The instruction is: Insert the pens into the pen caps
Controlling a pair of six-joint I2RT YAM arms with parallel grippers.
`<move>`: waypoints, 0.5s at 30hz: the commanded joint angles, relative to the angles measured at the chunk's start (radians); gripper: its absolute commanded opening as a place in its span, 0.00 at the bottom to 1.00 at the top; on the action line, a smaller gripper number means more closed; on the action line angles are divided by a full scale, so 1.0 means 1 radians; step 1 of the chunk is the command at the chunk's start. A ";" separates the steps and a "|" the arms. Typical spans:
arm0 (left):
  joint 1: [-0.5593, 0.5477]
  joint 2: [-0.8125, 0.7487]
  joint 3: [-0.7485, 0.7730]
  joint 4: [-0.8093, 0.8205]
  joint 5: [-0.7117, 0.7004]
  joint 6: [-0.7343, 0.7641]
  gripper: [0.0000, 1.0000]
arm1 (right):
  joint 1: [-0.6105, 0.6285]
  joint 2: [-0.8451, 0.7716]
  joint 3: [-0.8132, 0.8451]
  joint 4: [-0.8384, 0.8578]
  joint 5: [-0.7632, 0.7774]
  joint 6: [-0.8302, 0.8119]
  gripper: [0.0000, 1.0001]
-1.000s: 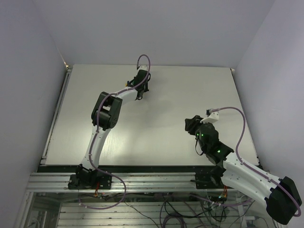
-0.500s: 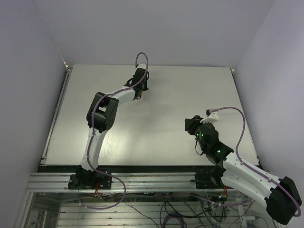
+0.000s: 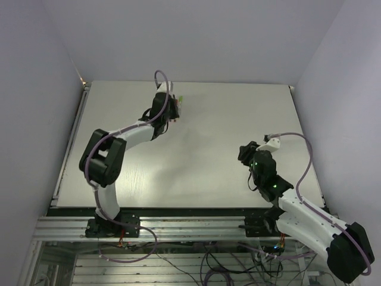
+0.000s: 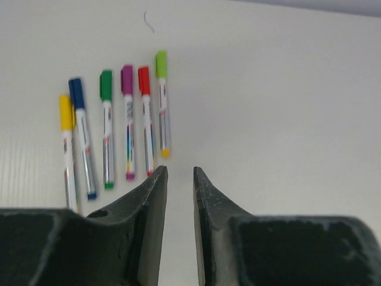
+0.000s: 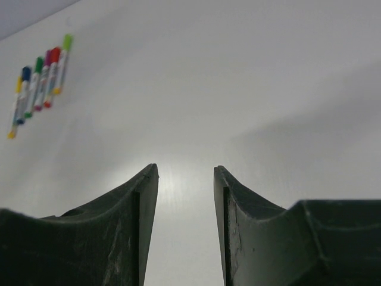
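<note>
1. Tabletop [image 3: 202, 167]: pale and flat, fills most of the top view.
2. My left arm [image 3: 128, 134]: runs from the near-left base out to the far part of the tabletop, left of centre. My right arm [image 3: 297, 208]: folded low at the near right, well apart from the left one.
3. Left end effector [image 4: 178, 179]: fingers apart w/ a narrow gap, nothing btwn them, bare tabletop showing thru. It sits just near of the pen row. One fingertip meets the red pen's end in view; can't tell if they touch.
4. Right end effector [image 5: 186, 173]: fingers apart w/ a wider gap, nothing held. It's over bare tabletop at the right, pens well off to its far left.
5. Pens [image 4: 128, 143]: six, grey-white printed barrels, side by side in a tight row, approx. parallel, on the far tabletop left of centre. In the top view my left wrist hides most of them; only the lime-capped pen, part of a red one and a couple of pen ends show.
6. Caps: all seated on the pens, at the ends pointing away from my left end effector. L to R in the left wrist view:
   - yellow cap [image 4: 65, 112]
   - blue cap [image 4: 76, 92]
   - green cap [image 4: 106, 84]
   - magenta cap [image 4: 127, 79]
   - red cap [image 4: 143, 80]
   - lime cap [image 4: 161, 63]
7. End plugs [image 4: 109, 185]: tiny coloured ends nearest me. They match on the blue, green, magenta and red pens. The lime-capped pen's plug looks yellow-orange. The yellow pen's end is hidden behind my finger.
8. Thin curled mark [image 4: 149, 21]: on the tabletop beyond the row; can't tell what it is.
</note>
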 commanded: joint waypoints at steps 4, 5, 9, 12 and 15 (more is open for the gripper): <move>-0.002 -0.263 -0.284 0.112 -0.008 -0.013 0.32 | -0.299 0.036 0.014 0.035 -0.201 0.035 0.42; -0.002 -0.302 -0.322 0.118 -0.020 -0.009 0.32 | -0.348 0.047 0.017 0.034 -0.234 0.044 0.42; -0.002 -0.473 -0.472 0.119 -0.103 0.010 0.33 | -0.549 0.062 0.023 0.024 -0.387 0.093 0.43; -0.003 -0.644 -0.575 0.073 -0.163 0.007 0.33 | -0.681 0.034 0.006 0.002 -0.471 0.131 0.46; -0.004 -0.798 -0.668 0.032 -0.218 -0.006 0.32 | -0.783 -0.005 -0.006 -0.049 -0.476 0.163 0.51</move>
